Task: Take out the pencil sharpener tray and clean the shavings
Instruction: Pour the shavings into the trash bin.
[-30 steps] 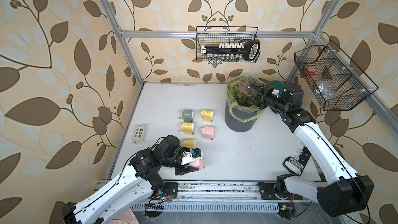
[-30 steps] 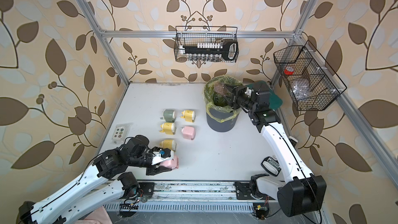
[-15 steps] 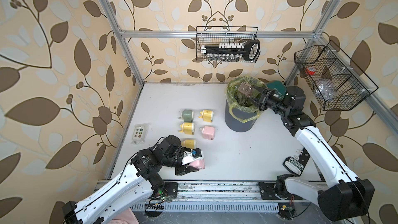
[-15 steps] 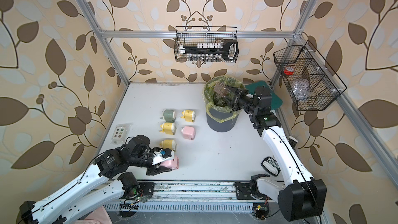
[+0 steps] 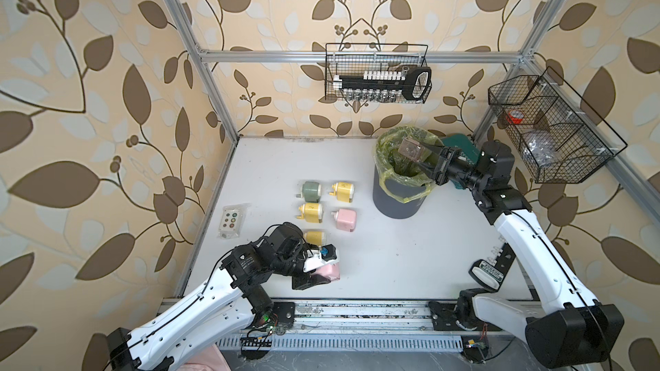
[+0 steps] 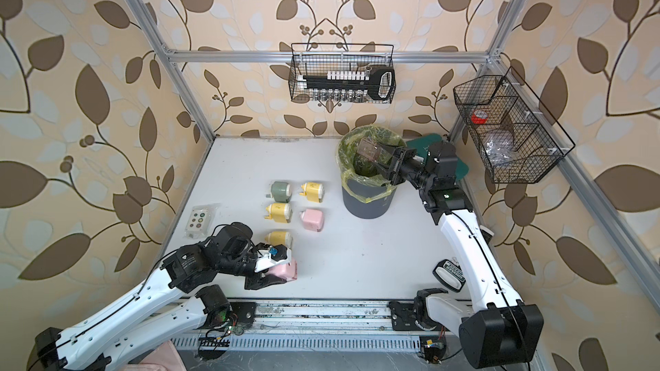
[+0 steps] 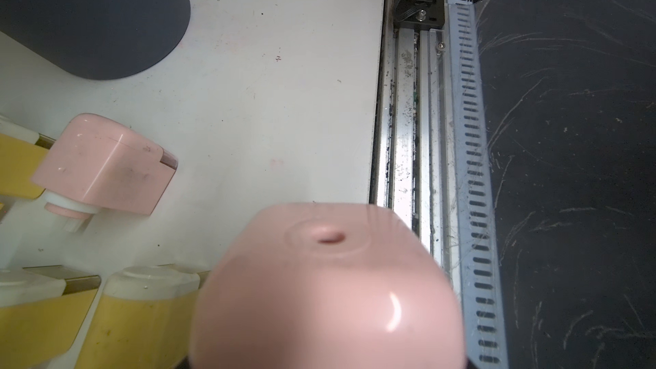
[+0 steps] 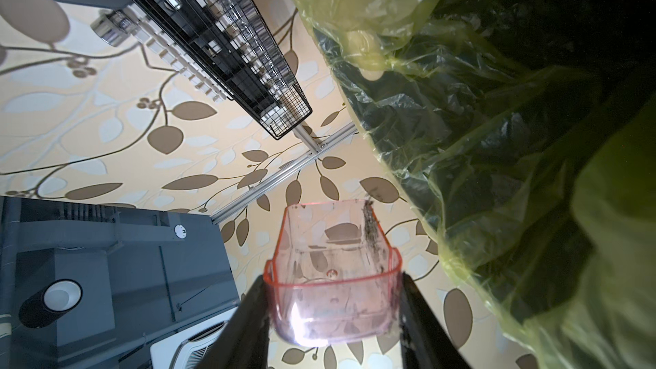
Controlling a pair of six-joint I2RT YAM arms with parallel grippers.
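Clearly, the first step is done: the tray [image 8: 330,299] is out of its sharpener, and the right gripper [image 5: 421,158] is clamped on its two sides and holds it above the open mouth of the lined bin [image 5: 396,201]. The tray looks almost empty. Of the shavings [image 8: 371,239], only a thin dark streak clings to one wall, so the emptying seems nearly finished. The left gripper [image 5: 316,274] is closed on the pink sharpener [image 5: 330,271] near the front edge of the table [image 5: 393,262], well apart from the bin. What is left, probably, is to shake off the last bits and put the tray back.
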